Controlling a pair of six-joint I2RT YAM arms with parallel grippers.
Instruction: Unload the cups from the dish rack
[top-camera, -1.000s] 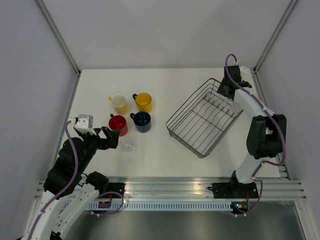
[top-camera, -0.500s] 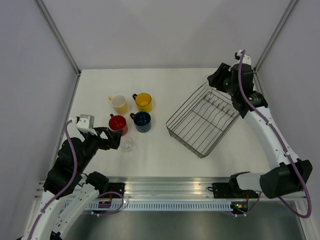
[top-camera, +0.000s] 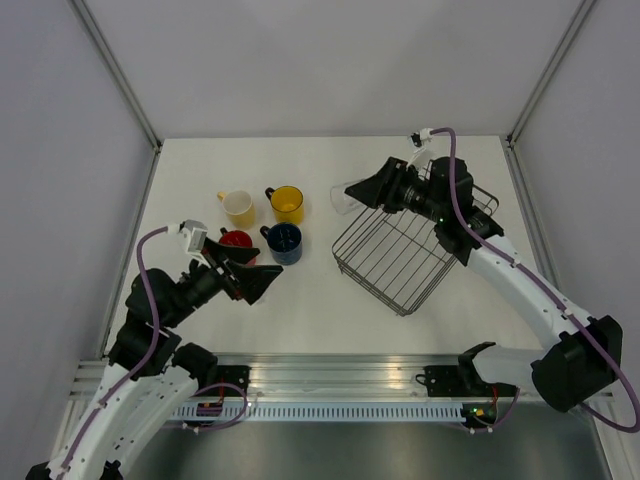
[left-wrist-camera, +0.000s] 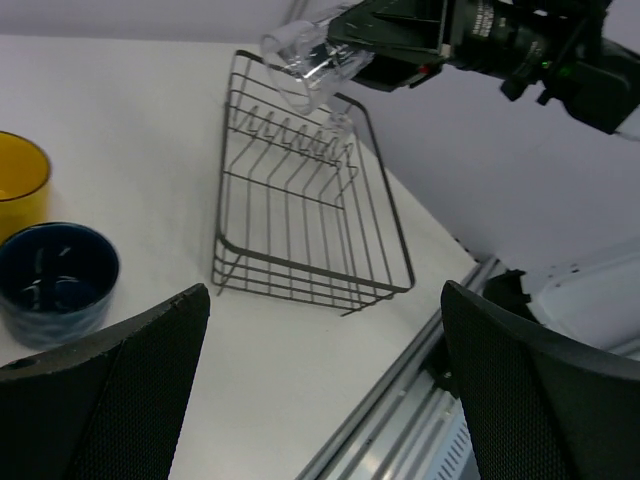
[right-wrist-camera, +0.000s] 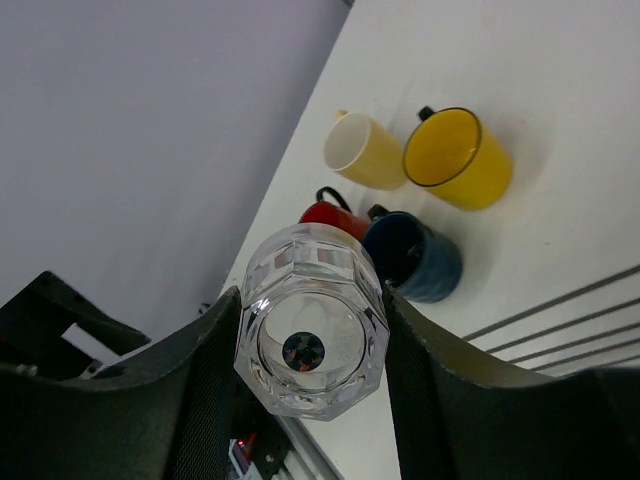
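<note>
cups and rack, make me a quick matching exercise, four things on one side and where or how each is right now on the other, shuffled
Things:
1. tumbler
2. blue mug
3. rack
4. left gripper

Places or states:
a. open, holding nothing
b. held in the right gripper, off the table
c. standing beside the red mug
d. on the right half of the table, a clear glass still in it

Pairs: 1-b, 2-c, 3-d, 4-a
</note>
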